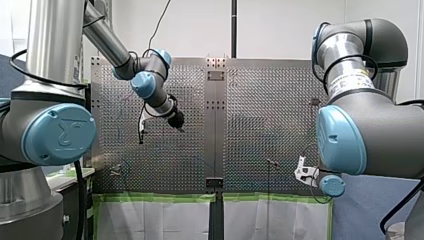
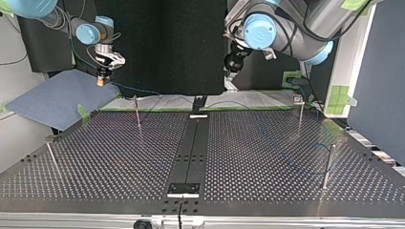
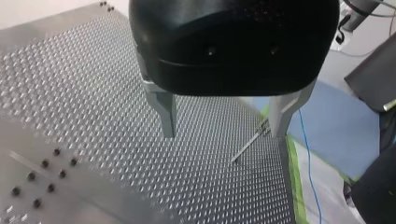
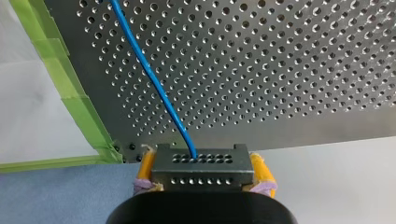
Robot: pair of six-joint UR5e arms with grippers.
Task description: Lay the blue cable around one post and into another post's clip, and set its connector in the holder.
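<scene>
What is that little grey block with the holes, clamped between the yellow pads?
The connector is a small grey rectangular block, metal-looking, with rows of small round holes on two faces. The blue cable enters a hole near the middle of one face. My right gripper clamps its two ends between yellow pads, just off the edge of the perforated table.

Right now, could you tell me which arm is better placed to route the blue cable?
Likely my right: the right gripper holds the connector, blue cable trailing from it. The left gripper hangs open and empty above the table.
</scene>
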